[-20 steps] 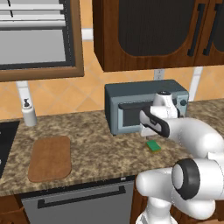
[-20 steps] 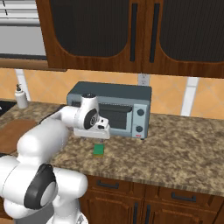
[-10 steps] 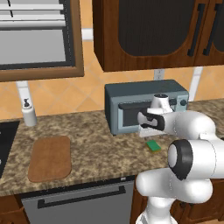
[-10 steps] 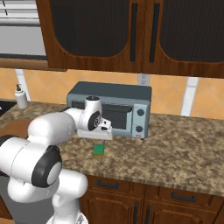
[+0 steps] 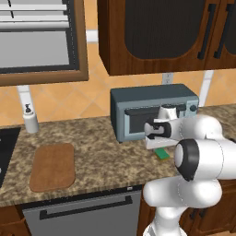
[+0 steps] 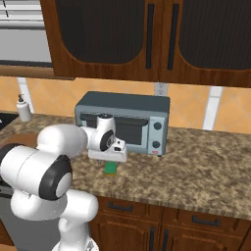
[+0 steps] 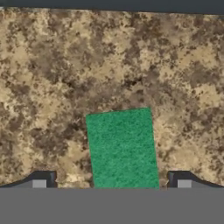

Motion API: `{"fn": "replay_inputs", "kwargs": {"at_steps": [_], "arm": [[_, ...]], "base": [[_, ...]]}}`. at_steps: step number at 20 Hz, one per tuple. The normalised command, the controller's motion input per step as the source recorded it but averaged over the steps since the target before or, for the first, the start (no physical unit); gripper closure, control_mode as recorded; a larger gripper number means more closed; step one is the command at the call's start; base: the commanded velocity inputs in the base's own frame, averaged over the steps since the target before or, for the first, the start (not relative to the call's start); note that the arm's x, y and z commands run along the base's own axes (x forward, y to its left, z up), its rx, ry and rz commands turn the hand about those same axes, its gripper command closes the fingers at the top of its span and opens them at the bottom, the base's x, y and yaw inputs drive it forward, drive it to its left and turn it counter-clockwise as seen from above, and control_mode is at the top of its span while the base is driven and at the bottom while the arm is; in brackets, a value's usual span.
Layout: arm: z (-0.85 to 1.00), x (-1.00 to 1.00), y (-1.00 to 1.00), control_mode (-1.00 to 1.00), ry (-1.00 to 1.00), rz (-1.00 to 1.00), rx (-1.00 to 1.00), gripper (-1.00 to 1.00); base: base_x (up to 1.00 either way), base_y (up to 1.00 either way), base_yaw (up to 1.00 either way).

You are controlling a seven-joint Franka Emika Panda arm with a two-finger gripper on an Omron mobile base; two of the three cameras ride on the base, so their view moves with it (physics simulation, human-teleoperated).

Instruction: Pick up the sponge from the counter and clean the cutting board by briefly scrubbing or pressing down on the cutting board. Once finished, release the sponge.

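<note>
The green sponge (image 7: 122,148) is lying flat on the speckled desk (image 7: 52,78), in front of the grey toaster oven (image 5: 152,111). The robot's gripper (image 7: 111,183) is hanging right over it with its jaws standing wide apart, one on each side of the sponge (not squeezing it). The brown cutting board (image 5: 52,166) is lying far off to the left on the same desk, near a little soap bottle (image 5: 30,119) by the wall.
</note>
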Motion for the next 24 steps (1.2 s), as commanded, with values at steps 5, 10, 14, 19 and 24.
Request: {"fn": "replay_inputs", "kwargs": {"at_steps": [5, 10, 14, 19, 24], "arm": [[-0.16, 0.04, -0.05, -1.00, 0.00, 0.00, 0.00, -1.00], [-0.18, 0.08, -0.03, -1.00, 0.00, 0.00, 0.00, -1.00], [-0.24, 0.09, -0.09, -1.00, 0.00, 0.00, 0.00, -1.00], [-0.21, 0.09, -0.01, -1.00, 0.00, 0.00, 0.00, -1.00], [-0.12, 0.03, 0.00, -1.00, -0.02, 0.00, 0.00, 1.00]], "base": [[0.00, 0.00, 0.00], [0.00, 0.00, 0.00], [0.00, 0.00, 0.00], [0.00, 0.00, 0.00], [0.00, 0.00, 0.00]]}}
